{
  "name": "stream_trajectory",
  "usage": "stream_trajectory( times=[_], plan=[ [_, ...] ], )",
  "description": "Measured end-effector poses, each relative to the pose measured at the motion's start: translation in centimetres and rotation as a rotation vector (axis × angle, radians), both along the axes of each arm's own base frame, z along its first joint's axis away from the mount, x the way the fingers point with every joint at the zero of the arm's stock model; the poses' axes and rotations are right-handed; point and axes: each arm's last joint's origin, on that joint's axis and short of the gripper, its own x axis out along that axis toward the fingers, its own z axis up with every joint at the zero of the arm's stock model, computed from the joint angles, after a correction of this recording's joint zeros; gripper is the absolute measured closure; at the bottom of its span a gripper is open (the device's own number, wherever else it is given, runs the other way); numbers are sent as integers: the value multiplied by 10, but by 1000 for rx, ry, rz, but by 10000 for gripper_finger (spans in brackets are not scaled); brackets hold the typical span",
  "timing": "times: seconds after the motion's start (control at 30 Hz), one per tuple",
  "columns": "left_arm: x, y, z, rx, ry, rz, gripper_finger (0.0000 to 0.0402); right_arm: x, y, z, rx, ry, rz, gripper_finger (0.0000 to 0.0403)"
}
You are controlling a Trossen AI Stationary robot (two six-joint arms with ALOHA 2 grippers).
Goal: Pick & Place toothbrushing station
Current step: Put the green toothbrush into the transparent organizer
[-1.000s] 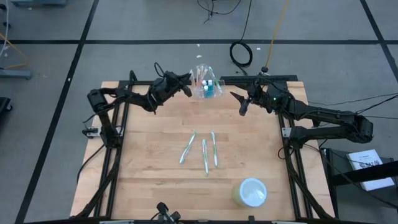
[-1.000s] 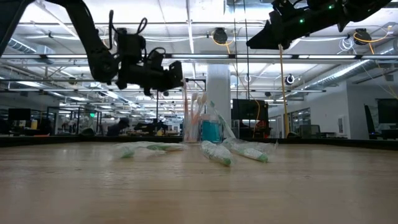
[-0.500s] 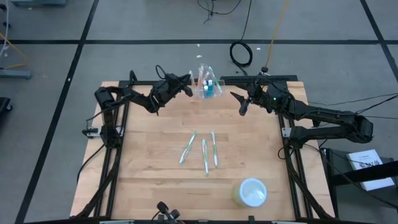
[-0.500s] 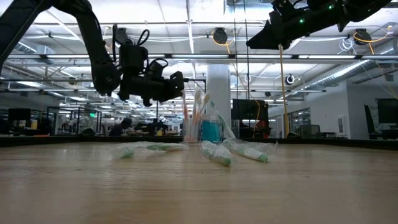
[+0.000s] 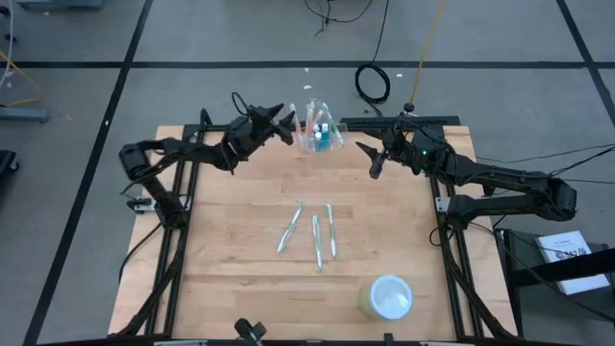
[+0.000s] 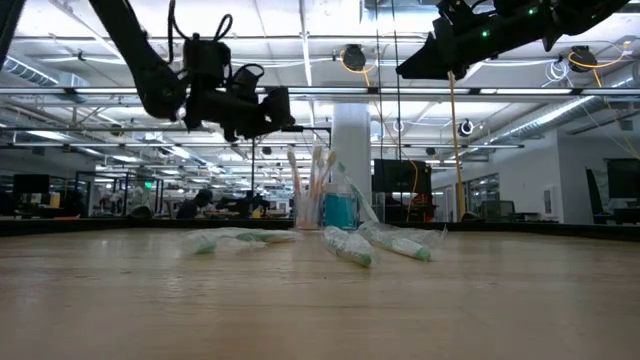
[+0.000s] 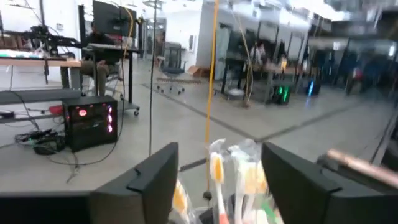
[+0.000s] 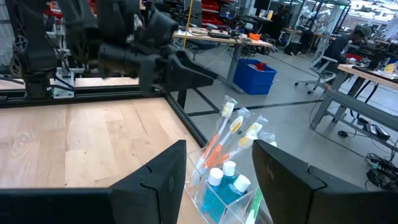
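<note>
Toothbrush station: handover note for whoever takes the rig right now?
Left gripper: open, raised just beside the station, holding nothing.
Right gripper: open, empty, hovering on the station's other side.
Station: clear holder standing upright at the table's far edge between the two arms, with toothbrushes and blue bottles inside.
Three wrapped toothbrushes lie loose mid-table; a white-lidded tub sits near the front right corner.
Done: the station is set down, free of both grippers.
Left: likely back both arms away; whether the loose brushes belong to the job I cannot tell.
</note>
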Motion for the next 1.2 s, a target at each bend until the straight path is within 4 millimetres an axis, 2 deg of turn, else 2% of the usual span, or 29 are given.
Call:
stream_trajectory(
  times=[0.07,0.17,0.3,0.43,0.6,0.73,0.97,1.1,1.2],
  plan=[
    [-1,-8,8,7,77,-24,149,0,0,0,0,0,0,227],
    [-1,-33,16,-27,242,-103,137,0,0,0,0,1,0,227],
    [-2,-76,28,-176,487,-235,141,0,0,0,0,1,0,227],
    [0,-116,25,-221,679,-354,153,1,1,-1,11,3,42,227],
    [5,-143,33,-219,612,-398,163,11,10,-10,91,31,344,227],
    [9,-152,31,-269,572,-405,167,19,17,-25,149,124,408,227],
    [21,-167,2,-522,597,-549,167,22,25,-33,142,205,376,227],
    [19,-187,-32,-724,790,-595,167,24,27,-31,122,183,392,227],
    [18,-205,-47,-853,863,-635,167,24,27,-30,113,182,396,227]
  ],
)
